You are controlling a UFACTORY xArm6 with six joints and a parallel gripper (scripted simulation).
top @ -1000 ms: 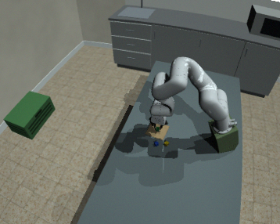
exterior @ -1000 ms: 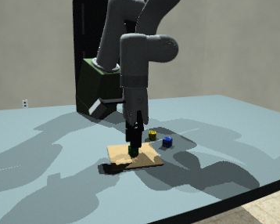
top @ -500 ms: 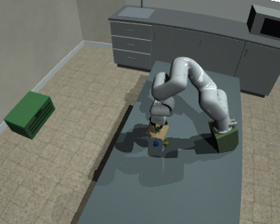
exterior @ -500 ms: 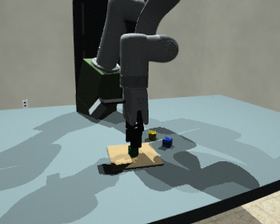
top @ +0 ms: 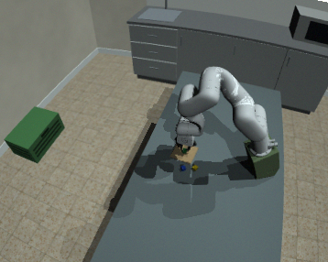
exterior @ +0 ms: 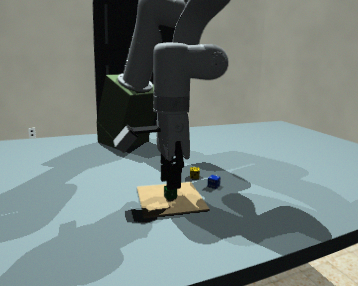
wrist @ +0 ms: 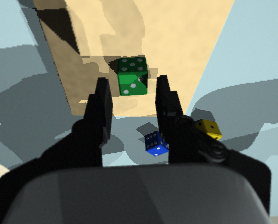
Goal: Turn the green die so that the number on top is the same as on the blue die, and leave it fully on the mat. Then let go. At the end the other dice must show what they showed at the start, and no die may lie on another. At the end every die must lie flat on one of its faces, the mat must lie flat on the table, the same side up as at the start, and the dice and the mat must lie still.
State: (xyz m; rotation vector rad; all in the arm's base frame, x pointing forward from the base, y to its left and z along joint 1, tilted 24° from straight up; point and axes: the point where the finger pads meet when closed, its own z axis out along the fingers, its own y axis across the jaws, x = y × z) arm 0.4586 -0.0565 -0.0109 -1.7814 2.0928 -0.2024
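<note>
the end effector (wrist: 132,102) stands partly open, holding nothing. the green die (wrist: 133,76) lies on the mat (wrist: 165,35) at twelve o'clock, just past the fingertips, between their lines. the blue die (wrist: 156,143) sits on the desk (wrist: 250,60); its top face is hard to read.

Well behind the claw, a grey counter (top: 227,27) with three drawers (top: 154,50) runs along the wall, a sink (top: 159,14) set in one end and a dark microwave (top: 313,27) on the other. Far off to one side of the claw, a green crate (top: 35,135) sits on the tiled floor (top: 58,197). A tall black cabinet (exterior: 110,40) stands past the claw by the plain wall, where a small white outlet (exterior: 32,131) shows low down.
</note>
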